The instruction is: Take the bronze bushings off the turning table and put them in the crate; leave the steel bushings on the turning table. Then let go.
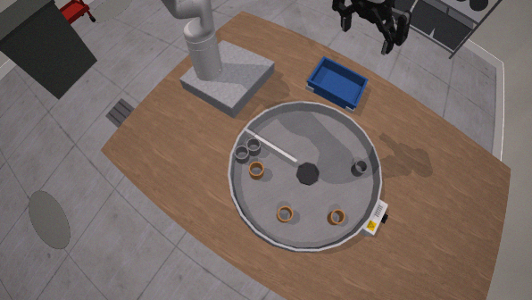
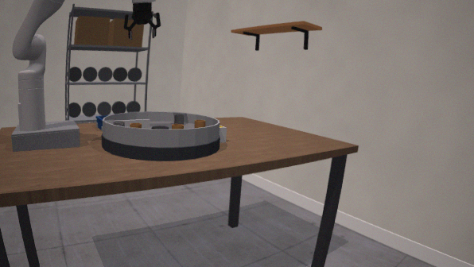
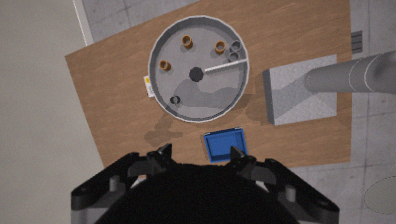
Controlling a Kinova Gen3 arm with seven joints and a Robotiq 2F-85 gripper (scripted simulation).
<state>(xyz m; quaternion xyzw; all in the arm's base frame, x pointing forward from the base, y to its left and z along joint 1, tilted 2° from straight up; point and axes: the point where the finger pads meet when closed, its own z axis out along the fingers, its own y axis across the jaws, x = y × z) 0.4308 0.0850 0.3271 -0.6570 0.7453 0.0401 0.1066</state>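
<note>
Jaws spread wide, nothing held; three bronze bushings lie on the turning table, so best line up above one lone bushing, matching its drift before descending.

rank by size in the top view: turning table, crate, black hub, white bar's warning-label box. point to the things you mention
1. turning table [image 1: 308, 241] [image 2: 161, 137] [image 3: 240, 102]
2. crate [image 1: 337, 83] [image 2: 99, 122] [image 3: 225, 145]
3. label box [image 1: 375, 218] [image 2: 223, 134] [image 3: 149, 86] and black hub [image 1: 307, 173] [image 2: 160, 128] [image 3: 196, 74]: too alike to rank
</note>
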